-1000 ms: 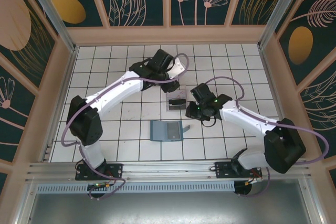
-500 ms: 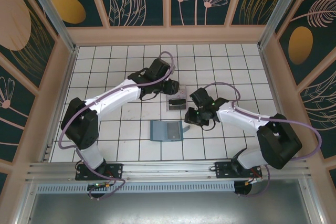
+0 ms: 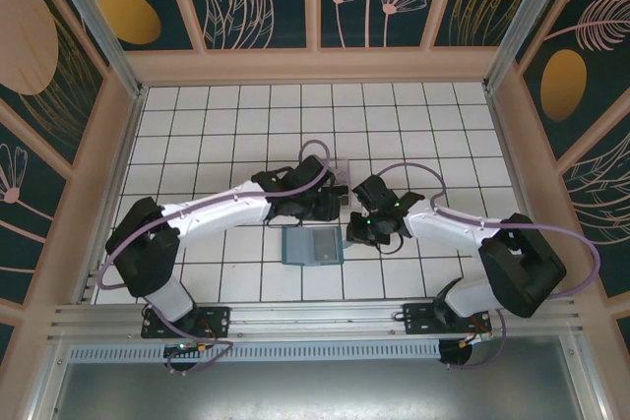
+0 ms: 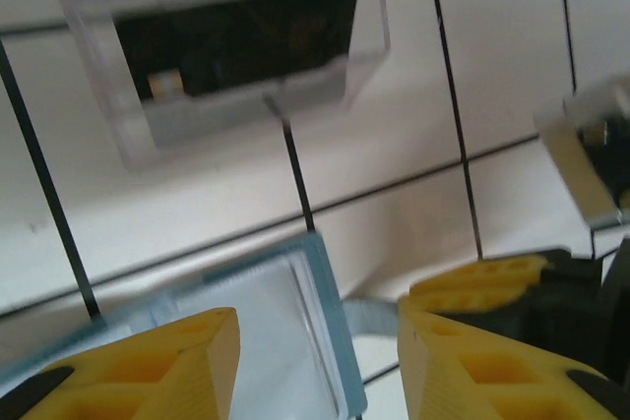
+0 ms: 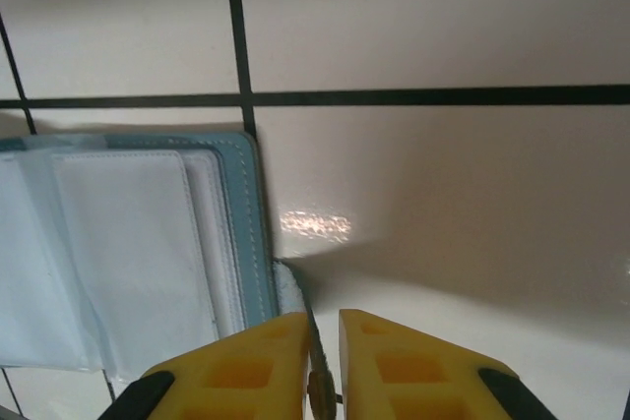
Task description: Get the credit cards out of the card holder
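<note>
Two grippers are positioned at the open card holder. The right gripper is pinched on the tab at its right edge, probably to anchor it. The left gripper is held apart, empty, above its far edge. One black credit card is kept in the tray beyond.

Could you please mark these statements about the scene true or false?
1. The card holder lies open on the tiled table. True.
2. A black card lies inside the clear tray. True.
3. The left end effector is clamped on a card. False: its jaws stand open with nothing between them, over the holder's corner.
4. In the top view, the right end effector is at the holder's left edge. False: it is at the right edge, jaws nearly shut on the holder's tab.
</note>
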{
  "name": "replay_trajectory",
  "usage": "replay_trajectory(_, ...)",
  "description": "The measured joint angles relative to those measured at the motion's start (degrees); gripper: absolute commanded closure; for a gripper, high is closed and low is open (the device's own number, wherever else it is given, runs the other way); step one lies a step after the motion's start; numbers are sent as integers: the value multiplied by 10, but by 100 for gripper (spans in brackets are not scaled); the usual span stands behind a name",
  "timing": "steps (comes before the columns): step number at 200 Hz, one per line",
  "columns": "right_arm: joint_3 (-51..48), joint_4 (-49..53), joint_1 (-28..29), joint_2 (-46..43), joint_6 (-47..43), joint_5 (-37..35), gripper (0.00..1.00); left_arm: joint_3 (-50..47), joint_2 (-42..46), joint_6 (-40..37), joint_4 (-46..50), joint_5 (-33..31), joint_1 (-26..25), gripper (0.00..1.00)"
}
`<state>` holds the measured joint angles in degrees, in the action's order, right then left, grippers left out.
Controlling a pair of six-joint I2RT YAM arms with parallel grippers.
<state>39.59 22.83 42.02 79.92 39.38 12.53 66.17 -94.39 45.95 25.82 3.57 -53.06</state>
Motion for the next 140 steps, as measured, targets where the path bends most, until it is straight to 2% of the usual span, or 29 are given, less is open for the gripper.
replay_trajectory(48,-36,-21,0,-31,4,1,90,-11,-3,43,43,-36,-54,54)
replay_trajectory(93,-54,-34,3,-49,18,5,76,1,-66,63,70,-54,-90,55)
replay_trajectory(140,-56,-30,3,-81,23,0,74,35,-120,67,92,-59,-104,52)
